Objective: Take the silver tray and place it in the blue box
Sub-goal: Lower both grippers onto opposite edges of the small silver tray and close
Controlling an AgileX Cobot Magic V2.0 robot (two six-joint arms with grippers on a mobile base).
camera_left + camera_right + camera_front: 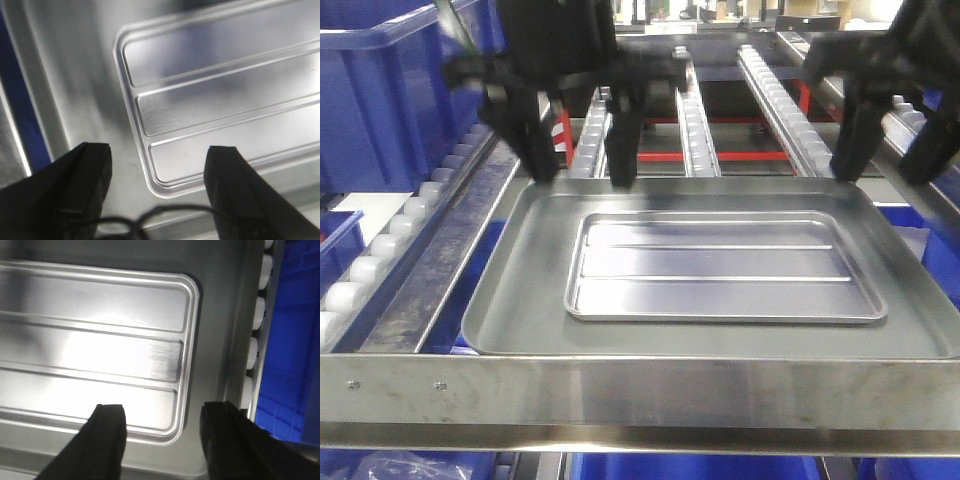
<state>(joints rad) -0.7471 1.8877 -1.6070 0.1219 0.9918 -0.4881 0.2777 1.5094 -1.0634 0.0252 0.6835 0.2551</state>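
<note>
Nearest you, a steel rail [640, 395] runs along the front edge of the grey tray [520, 310]. The silver tray [720, 270] lies flat inside the grey tray, roughly central. Your left gripper [578, 150] hangs over the grey tray's back-left edge and your right gripper [892, 145] over its back-right corner. Both have their jaws spread wide and hold nothing. The blue box [380, 110] stands off the grey tray's left side.
</note>
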